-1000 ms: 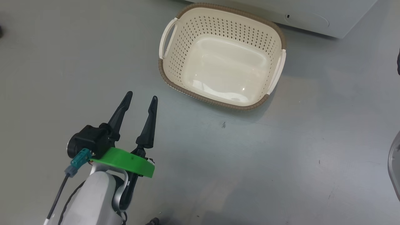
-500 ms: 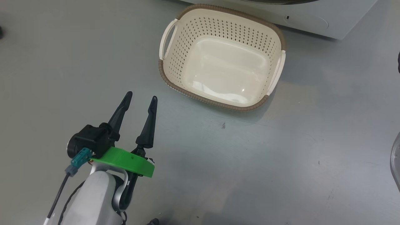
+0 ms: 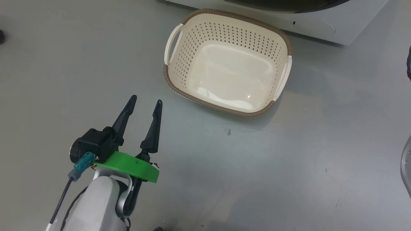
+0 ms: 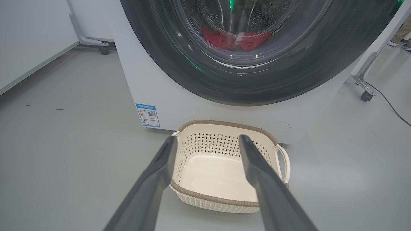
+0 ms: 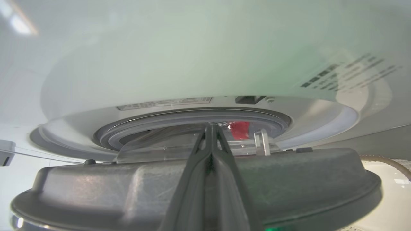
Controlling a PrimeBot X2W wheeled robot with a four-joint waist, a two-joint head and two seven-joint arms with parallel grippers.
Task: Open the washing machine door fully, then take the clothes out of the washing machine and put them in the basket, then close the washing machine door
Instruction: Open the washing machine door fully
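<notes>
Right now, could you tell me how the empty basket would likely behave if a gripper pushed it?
The basket is probably light: thin perforated plastic, nothing inside. It would likely slide rather than tip on the smooth floor, being wide and low. Its walls should hold shape, perhaps flexing slightly.

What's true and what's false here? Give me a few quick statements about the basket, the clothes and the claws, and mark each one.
1. The basket is empty. True.
2. The red clothes lie in the basket. False: they are inside the washing machine, seen through the glass of its door.
3. The left claw is open. True.
4. The right claw is open wide. False: its fingers are pressed together.
5. The basket sits on top of the washing machine. False: it stands on the floor in front of it.
</notes>
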